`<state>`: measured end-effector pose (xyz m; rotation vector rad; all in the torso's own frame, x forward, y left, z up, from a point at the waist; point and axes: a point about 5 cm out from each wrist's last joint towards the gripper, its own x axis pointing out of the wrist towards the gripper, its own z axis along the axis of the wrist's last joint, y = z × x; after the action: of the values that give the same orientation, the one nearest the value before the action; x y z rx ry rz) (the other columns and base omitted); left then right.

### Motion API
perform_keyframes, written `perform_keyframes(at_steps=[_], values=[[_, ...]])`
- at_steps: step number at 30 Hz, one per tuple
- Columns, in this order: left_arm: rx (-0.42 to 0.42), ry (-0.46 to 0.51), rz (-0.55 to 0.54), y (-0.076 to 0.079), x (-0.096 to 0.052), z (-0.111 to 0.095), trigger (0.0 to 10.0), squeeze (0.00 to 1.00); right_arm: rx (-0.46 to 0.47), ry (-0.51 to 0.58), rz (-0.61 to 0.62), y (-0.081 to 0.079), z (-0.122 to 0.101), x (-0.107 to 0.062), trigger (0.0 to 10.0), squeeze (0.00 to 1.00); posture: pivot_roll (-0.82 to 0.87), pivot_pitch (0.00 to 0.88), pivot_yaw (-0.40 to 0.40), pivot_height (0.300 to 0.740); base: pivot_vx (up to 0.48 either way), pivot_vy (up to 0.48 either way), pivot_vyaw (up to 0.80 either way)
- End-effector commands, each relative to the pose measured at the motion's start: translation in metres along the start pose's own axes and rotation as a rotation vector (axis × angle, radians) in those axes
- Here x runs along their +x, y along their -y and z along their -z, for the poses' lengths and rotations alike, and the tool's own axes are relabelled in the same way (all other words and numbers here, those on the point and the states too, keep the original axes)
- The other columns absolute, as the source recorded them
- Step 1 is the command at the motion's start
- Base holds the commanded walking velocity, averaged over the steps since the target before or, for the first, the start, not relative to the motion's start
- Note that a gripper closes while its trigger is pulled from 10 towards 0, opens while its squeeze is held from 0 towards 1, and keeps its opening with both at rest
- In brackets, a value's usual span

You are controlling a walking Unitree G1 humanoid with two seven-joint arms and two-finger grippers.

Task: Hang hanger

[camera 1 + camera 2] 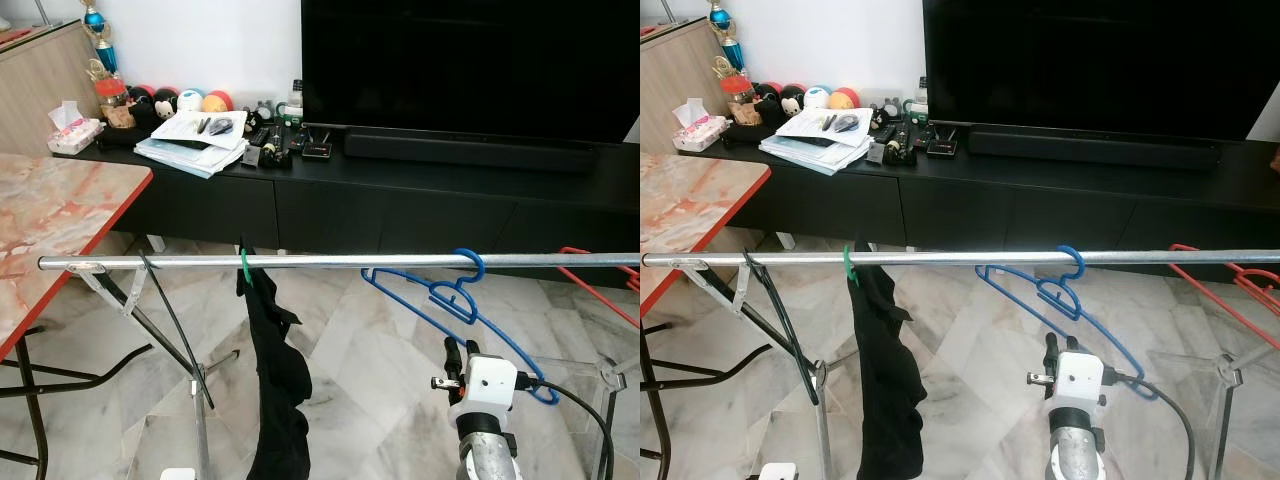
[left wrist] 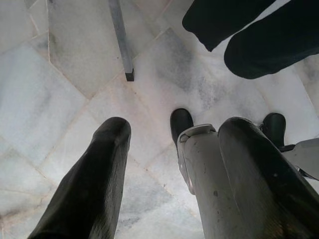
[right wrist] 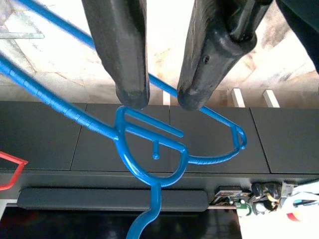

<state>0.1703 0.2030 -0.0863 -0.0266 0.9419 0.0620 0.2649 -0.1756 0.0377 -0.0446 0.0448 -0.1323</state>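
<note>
A blue hanger (image 1: 452,297) hangs by its hook over the silver rail (image 1: 330,262), right of the rail's middle, with its far end dropping toward me. My right gripper (image 1: 453,352) is raised just under it, below the rail. In the right wrist view the two black fingers (image 3: 130,74) stand apart, with the blue hanger (image 3: 149,144) just past their tips and its lower bar crossing behind them without being clamped. My left gripper (image 2: 178,124) hangs low and points at the marble floor, fingers apart and holding nothing.
A black garment (image 1: 275,370) hangs from a green hook (image 1: 243,265) left of the blue hanger. A thin black hanger (image 1: 165,310) hangs further left and a red hanger (image 1: 595,280) at the far right. A marble-topped table (image 1: 60,210) stands on the left, a black TV cabinet (image 1: 400,200) behind the rail.
</note>
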Motion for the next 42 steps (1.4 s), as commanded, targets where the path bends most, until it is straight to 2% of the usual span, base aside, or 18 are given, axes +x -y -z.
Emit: perform_keyframes(at_steps=[1,8,23,36,42], values=[[-0.002,0.001,-0.008,-0.003,-0.001,0.002,10.0,0.00,0.002,0.009,-0.006,-0.001,-0.004,0.002,10.0,0.00,-0.03,0.073,0.030,0.740,0.000,0.000,0.00],[-0.002,0.003,-0.005,-0.003,-0.001,0.002,10.0,0.00,0.001,-0.033,-0.025,-0.006,0.005,0.001,10.0,0.00,-0.03,0.073,0.030,0.740,-0.276,0.000,0.00],[-0.001,0.000,-0.004,-0.003,-0.001,0.003,10.0,0.00,0.003,-0.046,-0.005,-0.003,0.007,0.002,10.0,0.00,-0.03,0.073,0.033,0.740,-0.285,0.000,0.00],[-0.005,0.002,-0.005,-0.004,-0.001,0.003,10.0,0.00,-0.019,-0.152,0.021,0.007,0.028,-0.002,10.0,0.00,-0.03,0.069,0.032,0.740,-0.284,0.000,0.00],[-0.007,0.003,-0.005,-0.003,-0.001,0.003,10.0,0.00,0.022,-0.272,0.049,0.013,0.050,-0.008,10.0,0.00,-0.03,0.069,0.031,0.740,-0.285,0.000,0.00]])
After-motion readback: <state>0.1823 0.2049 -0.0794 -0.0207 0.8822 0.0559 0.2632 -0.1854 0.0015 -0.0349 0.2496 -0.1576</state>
